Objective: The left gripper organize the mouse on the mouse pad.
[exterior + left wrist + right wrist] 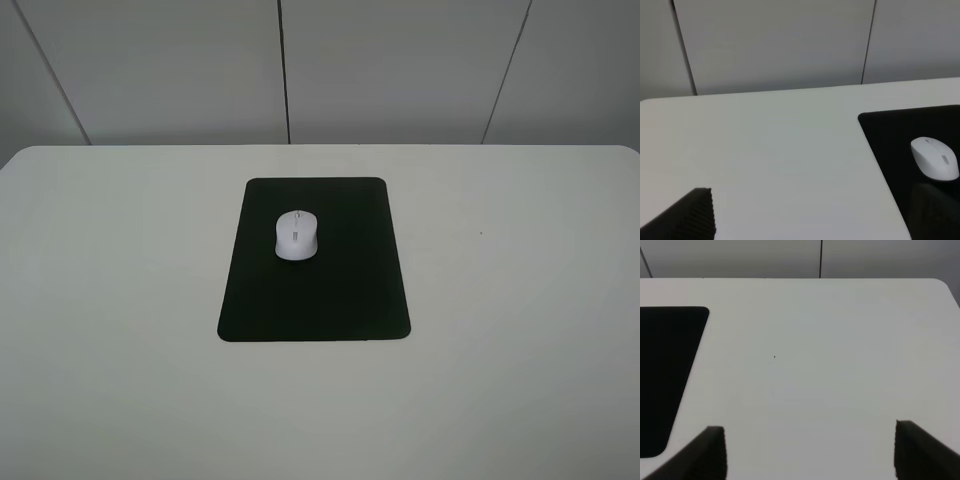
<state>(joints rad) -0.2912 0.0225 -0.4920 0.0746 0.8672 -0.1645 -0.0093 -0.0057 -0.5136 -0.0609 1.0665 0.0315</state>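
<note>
The white mouse (296, 235) lies on the far half of the black mouse pad (330, 300), in the middle of the table, its scroll wheel facing the far edge. No arm shows in the exterior high view. In the left wrist view the mouse (935, 158) sits on the pad (890, 130) beside and ahead of my left gripper (815, 220), which is open and empty, one finger (692, 215) over bare table and the other dim against the pad. My right gripper (810, 455) is open over bare table, with the pad's corner (665, 365) off to its side.
The white table (120, 300) surrounds the pad on all sides. A grey panelled wall (300, 70) rises behind its far edge. A tiny dark speck (774, 357) marks the table ahead of the right gripper.
</note>
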